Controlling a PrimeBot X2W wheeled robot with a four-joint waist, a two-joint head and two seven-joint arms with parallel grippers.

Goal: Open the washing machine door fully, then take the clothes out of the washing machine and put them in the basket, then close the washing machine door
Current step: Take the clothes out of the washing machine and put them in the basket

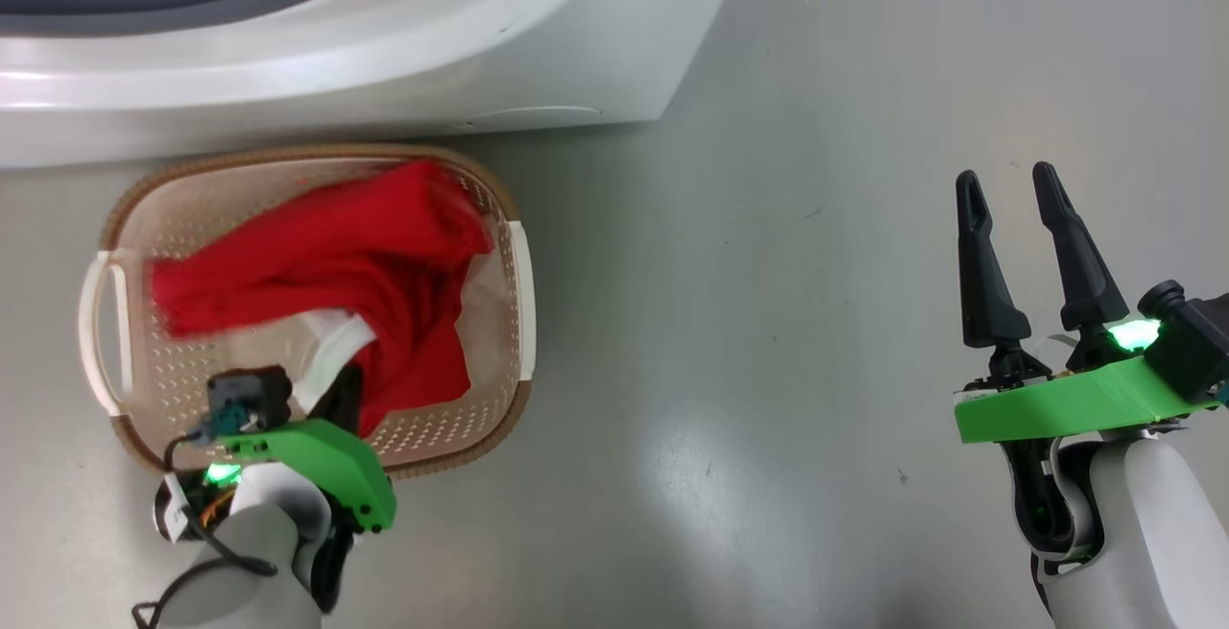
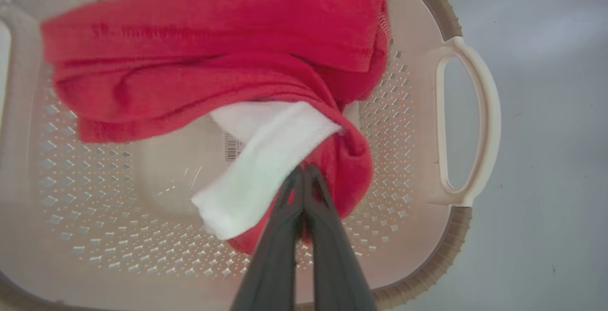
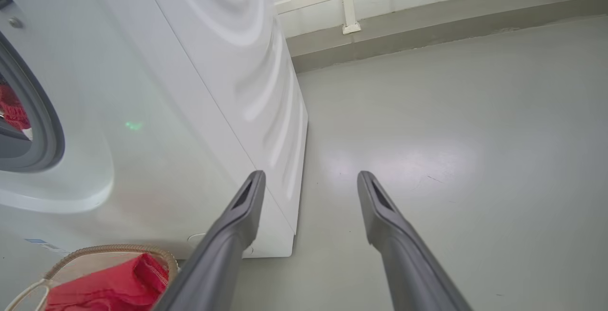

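The left gripper (image 2: 304, 173) points steeply down, its two dark fingers pressed together with a fold of the clothes (image 2: 213, 64) pinched at their tips. The pale left forearm (image 1: 254, 552) rises from the lower left and ends in a green wrist bracket (image 1: 331, 466). The right gripper (image 1: 1007, 178) is held well apart from the left. Its fingers are spread wide with nothing between them, above the pale right forearm (image 1: 1152, 533).

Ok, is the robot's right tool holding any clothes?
No, the right tool is wide open above the grey floor, with nothing in it.
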